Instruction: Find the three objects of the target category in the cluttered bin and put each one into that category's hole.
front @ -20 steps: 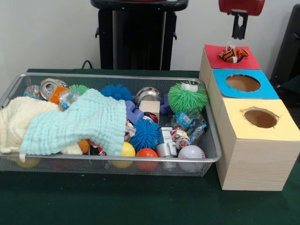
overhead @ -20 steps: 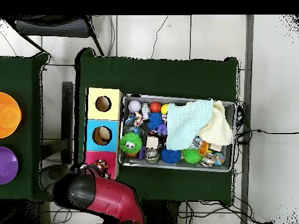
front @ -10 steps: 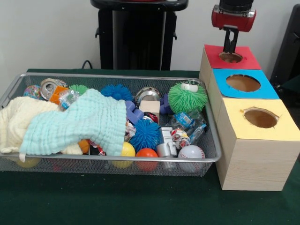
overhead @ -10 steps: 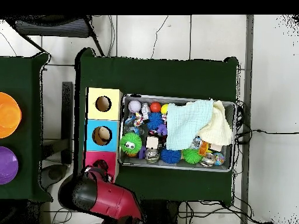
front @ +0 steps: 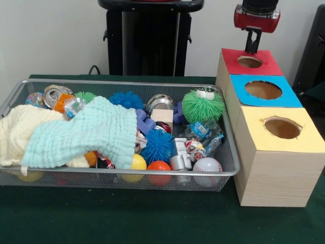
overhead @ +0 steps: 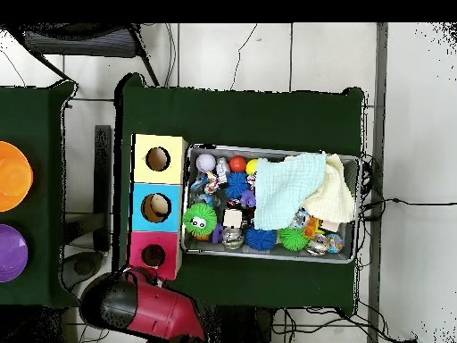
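Note:
The wire mesh bin [front: 127,82] stands on the green table, full of clutter; it also shows in the overhead view [overhead: 270,150]. None of the three soft toys shows in either view. The round hole [front: 250,62] in the red top of the wooden box is open and nothing sticks out of it; it also shows in the overhead view [overhead: 153,255]. My gripper [front: 250,50] hangs just above and behind the red-topped hole, shut and empty. In the overhead view the red arm [overhead: 147,306] covers the gripper.
A pale blue cloth [front: 86,134] and a cream cloth [front: 20,131] cover the bin's left half. A green spiky ball [front: 203,105], a blue spiky ball [front: 156,146] and a baseball [front: 207,165] lie on the right. The blue-topped hole [front: 263,90] adjoins the red one, and the yellow-topped hole [front: 282,127] adjoins the blue one.
The orange striped toy that lay on the red-topped hole has gone out of sight. My gripper pushed down to the hole, then moved back behind it.

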Robot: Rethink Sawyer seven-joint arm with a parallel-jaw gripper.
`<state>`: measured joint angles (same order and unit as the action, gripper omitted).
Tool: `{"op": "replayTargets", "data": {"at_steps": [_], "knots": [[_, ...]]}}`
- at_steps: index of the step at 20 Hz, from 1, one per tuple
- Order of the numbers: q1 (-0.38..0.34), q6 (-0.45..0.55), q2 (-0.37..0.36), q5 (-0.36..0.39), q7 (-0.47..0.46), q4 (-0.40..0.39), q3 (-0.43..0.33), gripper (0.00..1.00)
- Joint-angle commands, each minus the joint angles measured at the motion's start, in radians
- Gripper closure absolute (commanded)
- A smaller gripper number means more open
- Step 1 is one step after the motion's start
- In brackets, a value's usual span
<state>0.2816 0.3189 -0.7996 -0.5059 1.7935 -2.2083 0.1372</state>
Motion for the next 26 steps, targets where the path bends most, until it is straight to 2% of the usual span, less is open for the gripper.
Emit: {"op": "replayTargets", "data": {"at_steps": [1,3,5,8,10,12,15,18,19,22,26], "knots": [[0.022,0.097,0.007,0.007,0.247,-0.012,0.014,1.00],[0.042,0.200,-0.029,0.043,0.257,0.055,0.074,1.00],[0.046,0.272,-0.074,0.068,0.253,0.089,0.100,1.00],[0.034,0.323,-0.094,0.101,0.220,0.155,0.126,1.00],[0.009,0.315,-0.080,0.127,0.171,0.199,0.131,1.00],[-0.011,0.289,-0.072,0.147,0.134,0.209,0.122,1.00],[-0.064,0.277,-0.053,0.175,0.080,0.238,0.095,1.00],[-0.121,0.206,-0.056,0.195,0.018,0.236,0.045,1.00],[-0.150,0.192,-0.055,0.216,0.007,0.241,0.020,0.00],[-0.195,0.141,-0.053,0.229,-0.043,0.239,-0.019,0.00],[-0.261,0.140,-0.031,0.275,-0.074,0.275,-0.063,0.00]]}}
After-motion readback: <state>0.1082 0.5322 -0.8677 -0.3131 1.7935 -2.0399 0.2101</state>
